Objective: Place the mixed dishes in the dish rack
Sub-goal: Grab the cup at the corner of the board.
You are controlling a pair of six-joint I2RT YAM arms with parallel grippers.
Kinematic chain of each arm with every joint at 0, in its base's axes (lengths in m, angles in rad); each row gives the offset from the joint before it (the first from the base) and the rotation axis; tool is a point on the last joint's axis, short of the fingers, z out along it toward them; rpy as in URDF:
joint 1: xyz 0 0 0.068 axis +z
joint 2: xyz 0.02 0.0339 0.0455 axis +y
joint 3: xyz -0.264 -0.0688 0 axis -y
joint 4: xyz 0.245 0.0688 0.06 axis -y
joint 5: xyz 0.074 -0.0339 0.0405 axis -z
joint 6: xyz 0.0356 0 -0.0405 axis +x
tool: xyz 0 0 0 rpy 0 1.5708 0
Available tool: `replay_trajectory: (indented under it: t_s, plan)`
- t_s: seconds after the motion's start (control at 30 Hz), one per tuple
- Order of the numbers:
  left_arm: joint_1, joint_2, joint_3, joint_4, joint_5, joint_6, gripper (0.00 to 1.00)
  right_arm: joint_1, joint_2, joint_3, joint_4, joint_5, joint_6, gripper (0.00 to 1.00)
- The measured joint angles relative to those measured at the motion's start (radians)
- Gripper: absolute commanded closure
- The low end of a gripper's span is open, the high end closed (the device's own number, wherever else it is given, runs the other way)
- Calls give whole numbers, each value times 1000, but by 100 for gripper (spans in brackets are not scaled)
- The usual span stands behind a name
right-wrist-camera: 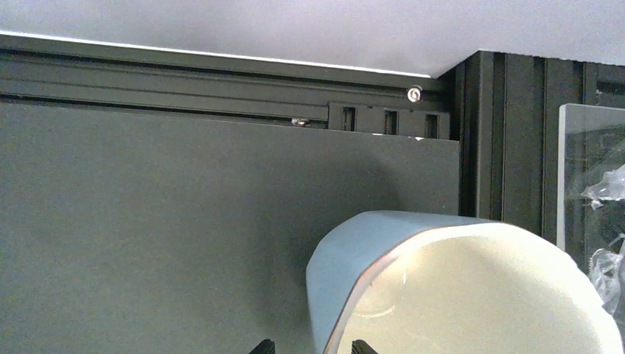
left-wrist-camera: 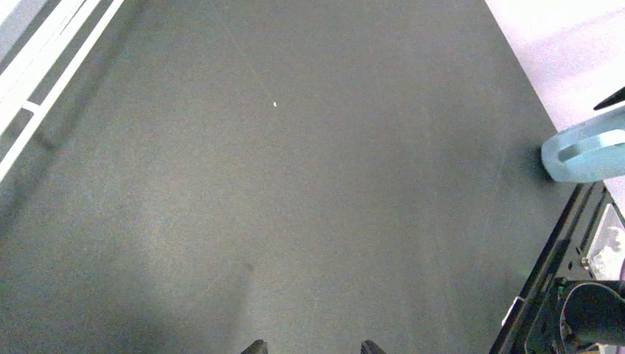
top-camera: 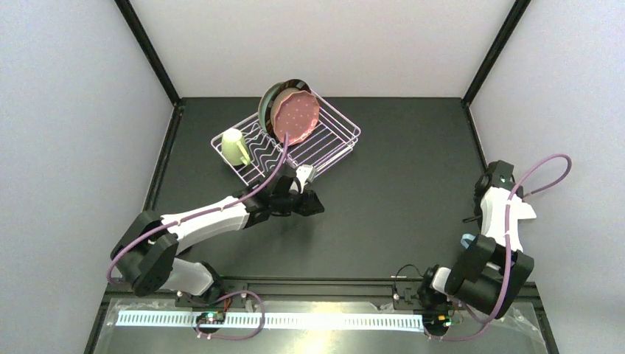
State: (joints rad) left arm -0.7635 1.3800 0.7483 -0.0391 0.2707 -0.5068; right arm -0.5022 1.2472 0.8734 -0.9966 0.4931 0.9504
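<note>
The white wire dish rack [top-camera: 335, 144] stands at the back of the black table. A pink speckled plate [top-camera: 296, 118] stands on edge in it, with a green dark-rimmed plate [top-camera: 267, 99] right behind. A pale green mug [top-camera: 234, 146] sits in the rack's left end. My left gripper [top-camera: 315, 203] hovers in front of the rack over bare table, its fingertips [left-wrist-camera: 254, 346] open and empty. The light blue mug [right-wrist-camera: 383, 251], also seen from the left wrist [left-wrist-camera: 586, 151], is at the near right edge. My right gripper [right-wrist-camera: 310, 348] is open and straddles the mug's wall, one finger inside and one outside.
A black frame rail [right-wrist-camera: 221, 74] runs along the near table edge just past the blue mug. Crumpled clear plastic [right-wrist-camera: 606, 192] lies beyond the rail. Pale walls and black corner posts [top-camera: 151, 51] close in the table. My folded right arm [top-camera: 501, 221] hides most of the mug from above.
</note>
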Motion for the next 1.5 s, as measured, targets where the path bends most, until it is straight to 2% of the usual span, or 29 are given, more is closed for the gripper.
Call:
replay_trajectory:
  t_s: [0.17, 0.23, 0.4, 0.47, 0.77, 1.2, 1.5]
  plan:
    - [0, 0, -2, -11, 0, 0, 29, -13, 42, -37, 45, -15, -6, 44]
    - [0, 1, -2, -14, -1, 0, 29, -16, 61, -49, 63, -26, -10, 55]
    - [0, 6, -2, -16, -1, -1, 29, -18, 94, -63, 93, -48, -24, 93]
    - [0, 10, -2, -18, -3, -1, 30, -18, 93, -63, 99, -50, -37, 100]
    - [-1, 16, 1, -35, -19, -3, 29, -21, 73, -64, 114, -93, -121, 100]
    - [-11, -22, 43, -61, -21, -71, 24, 54, 29, 16, 203, -341, -280, 100]
    - [-11, -22, 118, -74, -16, -141, 21, 280, 129, 295, 249, -399, -343, 100]
